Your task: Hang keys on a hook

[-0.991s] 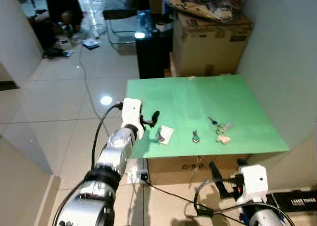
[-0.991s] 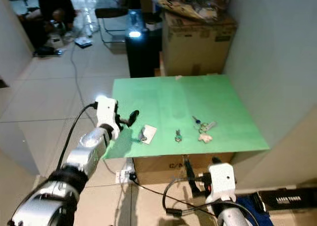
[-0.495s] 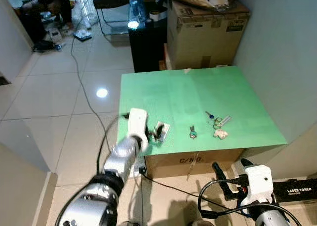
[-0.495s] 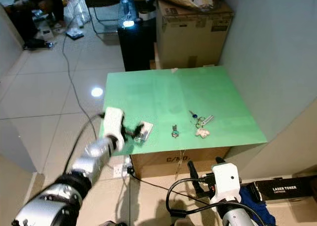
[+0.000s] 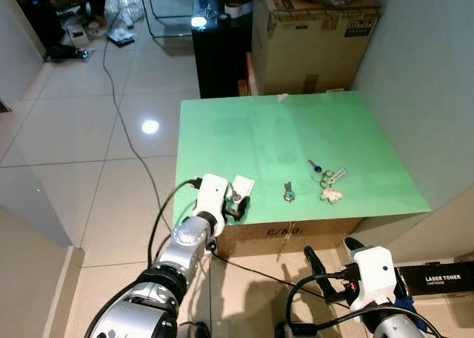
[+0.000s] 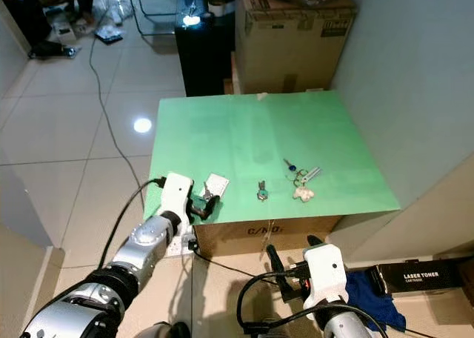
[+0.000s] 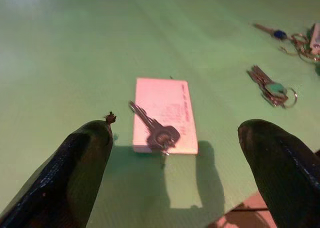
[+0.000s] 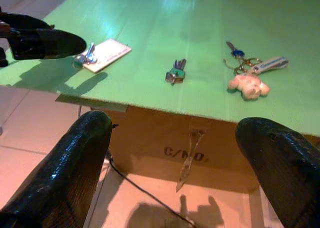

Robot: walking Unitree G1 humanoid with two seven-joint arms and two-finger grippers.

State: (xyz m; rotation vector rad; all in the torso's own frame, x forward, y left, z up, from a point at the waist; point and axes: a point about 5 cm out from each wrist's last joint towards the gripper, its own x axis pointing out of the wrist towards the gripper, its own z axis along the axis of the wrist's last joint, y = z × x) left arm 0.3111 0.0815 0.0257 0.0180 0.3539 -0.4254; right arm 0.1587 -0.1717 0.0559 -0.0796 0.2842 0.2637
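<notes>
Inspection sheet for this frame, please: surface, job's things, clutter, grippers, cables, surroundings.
Surface: green board lying on a cardboard box.
Job's things: single key resting on a white card; green-tagged keys; key bunch with a plush charm. Hook: nothing seen.
Clutter: toner box and blue cloth on the floor, loose items on the floor at the back left.
Grippers: left gripper open, at the board's near edge, fingers either side of the single key; right gripper open, below the board's front edge.
Cables: black cable across the floor tiles.
Surroundings: cardboard box and black cabinet behind the board.

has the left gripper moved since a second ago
Yes. The left gripper has come in toward the white card with the key on the green board; it now hangs open at the card's near edge.
</notes>
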